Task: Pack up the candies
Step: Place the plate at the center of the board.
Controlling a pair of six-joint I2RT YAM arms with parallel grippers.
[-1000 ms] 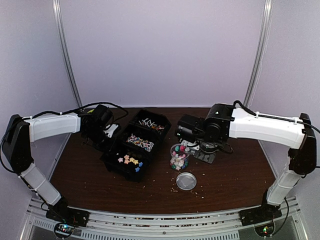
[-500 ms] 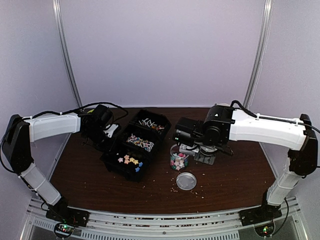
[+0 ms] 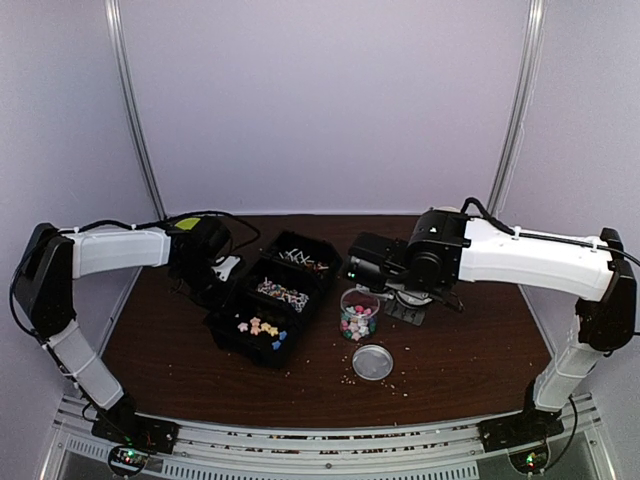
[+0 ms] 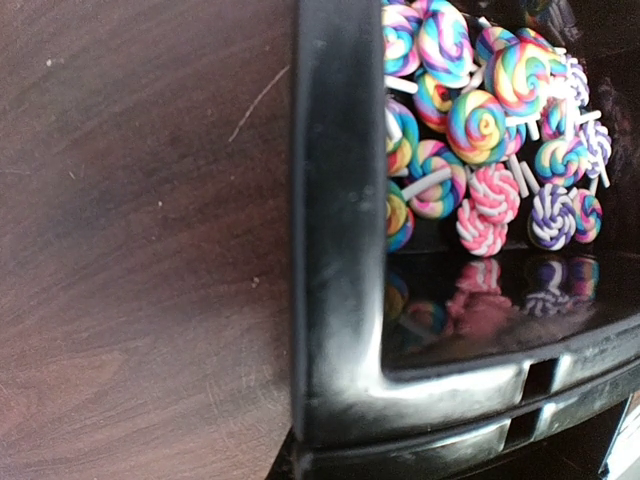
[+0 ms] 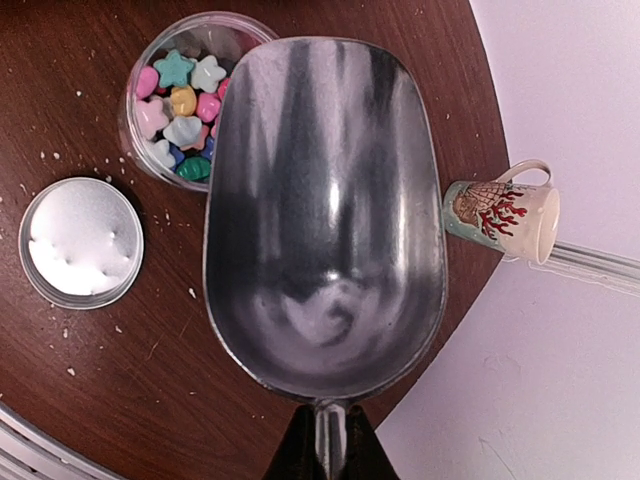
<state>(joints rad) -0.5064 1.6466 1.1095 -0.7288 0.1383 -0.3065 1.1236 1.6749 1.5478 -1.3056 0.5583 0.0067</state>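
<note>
Ahead of the right hand (image 5: 320, 452), perhaps beneath its scoop (image 5: 325, 220), jarred candies (image 5: 180, 115)

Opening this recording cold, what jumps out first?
An empty metal scoop, gripped by the right end effector, hangs by an open jar of pastel candies, its lid lying beside it. Left of them, a black tray holds swirled lollipops.

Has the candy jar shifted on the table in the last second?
No. The jar stands where it did, just beyond the lid, which has not moved either.
</note>
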